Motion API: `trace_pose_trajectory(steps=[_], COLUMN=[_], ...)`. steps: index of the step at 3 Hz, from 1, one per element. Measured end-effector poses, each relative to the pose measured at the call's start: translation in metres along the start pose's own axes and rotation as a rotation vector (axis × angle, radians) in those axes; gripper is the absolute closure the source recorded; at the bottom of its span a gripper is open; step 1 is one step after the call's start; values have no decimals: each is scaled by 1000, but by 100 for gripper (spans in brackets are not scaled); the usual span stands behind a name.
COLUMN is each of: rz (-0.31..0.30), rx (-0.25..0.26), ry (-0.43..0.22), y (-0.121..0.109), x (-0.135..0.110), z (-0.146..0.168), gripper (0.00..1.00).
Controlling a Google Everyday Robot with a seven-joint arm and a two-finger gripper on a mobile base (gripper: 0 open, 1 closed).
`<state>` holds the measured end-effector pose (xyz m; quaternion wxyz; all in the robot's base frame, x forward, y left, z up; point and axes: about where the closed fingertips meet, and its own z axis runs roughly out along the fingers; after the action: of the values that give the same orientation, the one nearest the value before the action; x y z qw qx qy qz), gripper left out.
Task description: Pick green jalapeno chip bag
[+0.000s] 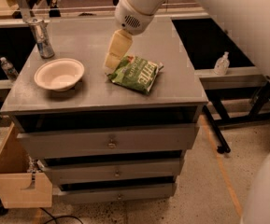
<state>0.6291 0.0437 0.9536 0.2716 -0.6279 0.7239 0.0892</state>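
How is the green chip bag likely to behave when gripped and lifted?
The green jalapeno chip bag looks puffed and crinkled, so it probably crumples and sags rather than staying stiff. Its glossy foil may slip. It lies flat, unlikely to roll. The gripper sits at its edge nearest the bowl.

A grey metal cabinet (92,99) with three drawers stands on a speckled floor (204,195). On its top a white bowl (59,73) sits at the left, well left of the gripper (111,62) hanging over the middle, and a silvery can (43,37) stands behind the bowl. A clear water bottle (7,69) rests on a lower shelf at far left, a small pump bottle (222,63) on the right, and an open wooden box (17,185) sits by the cabinet's lower left corner
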Motion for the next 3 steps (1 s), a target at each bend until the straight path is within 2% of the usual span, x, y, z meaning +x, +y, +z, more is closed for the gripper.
trace_pose_trajectory(steps=[1,2,3], rz=[-6,0,5], rx=[-3,-31,-41], ry=[59,113,147], y=[-9,-11,-16], x=[17,42,59], z=[28,53,66], gripper=[0,0,15])
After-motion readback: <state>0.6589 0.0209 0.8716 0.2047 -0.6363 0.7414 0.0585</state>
